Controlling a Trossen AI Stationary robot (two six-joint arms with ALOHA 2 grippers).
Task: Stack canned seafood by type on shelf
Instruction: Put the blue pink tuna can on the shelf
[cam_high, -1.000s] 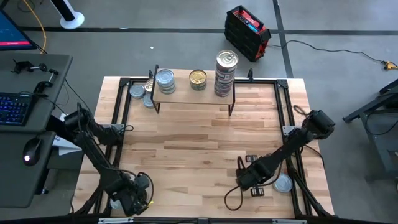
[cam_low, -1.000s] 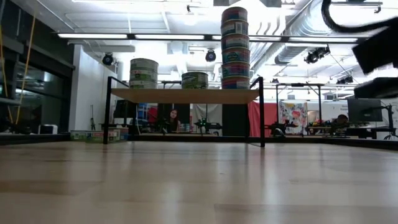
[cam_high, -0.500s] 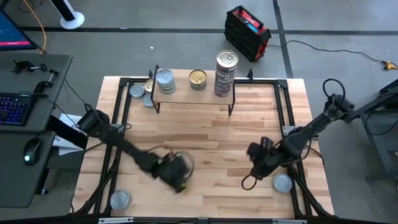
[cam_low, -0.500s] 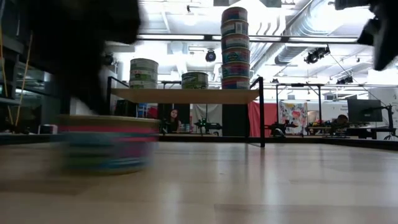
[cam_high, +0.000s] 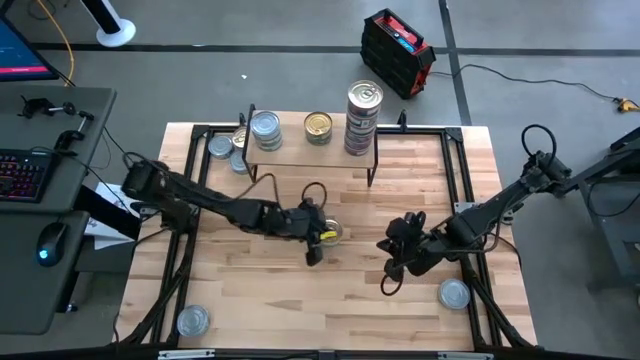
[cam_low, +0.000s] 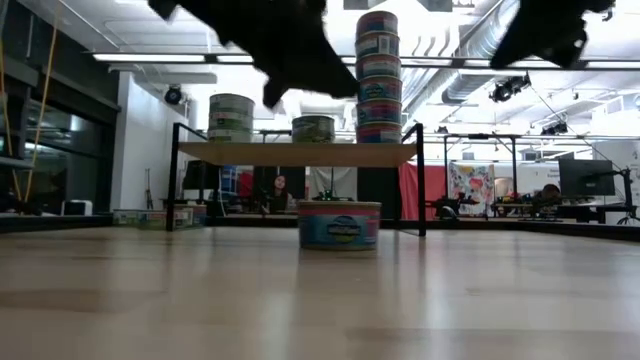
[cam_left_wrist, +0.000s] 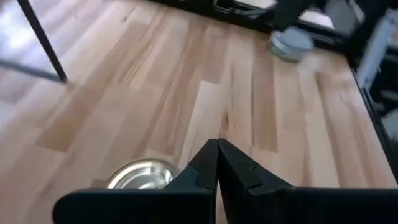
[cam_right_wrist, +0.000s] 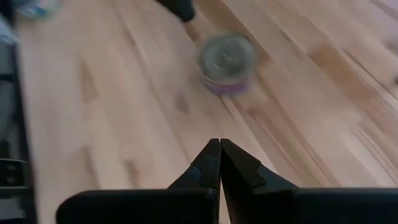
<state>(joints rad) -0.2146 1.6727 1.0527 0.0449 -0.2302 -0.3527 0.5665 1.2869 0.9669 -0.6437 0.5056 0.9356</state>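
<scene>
A tin with a gold lid (cam_high: 329, 232) stands upright on the tabletop's middle, in front of the shelf (cam_high: 310, 150); in the low view the tin (cam_low: 339, 224) shows a pink and blue label. My left gripper (cam_high: 314, 250) hangs shut above and just near of it, apart from it; in its wrist view the shut gripper (cam_left_wrist: 217, 149) has the tin (cam_left_wrist: 143, 177) beside it. My right gripper (cam_high: 390, 265) is shut (cam_right_wrist: 220, 149) and raised to the tin's right. On the shelf stand a silver-lidded tin stack (cam_high: 265, 128), a gold-lidded tin (cam_high: 318, 126) and a tall stack (cam_high: 364, 108).
A silver-lidded tin (cam_high: 193, 320) sits at the near-left corner and another (cam_high: 455, 293) at the near-right corner. Several tins (cam_high: 222, 148) lie by the shelf's left legs. A black frame (cam_high: 465, 180) borders the table. Bare wood lies between the shelf and the middle tin.
My left arm has swung from the near-left corner toward the table's middle. The gold-lidded tin came with it, passed close by the low camera, and now stands on the middle of the table with the gripper raised over it. My right arm has stretched out and risen.
</scene>
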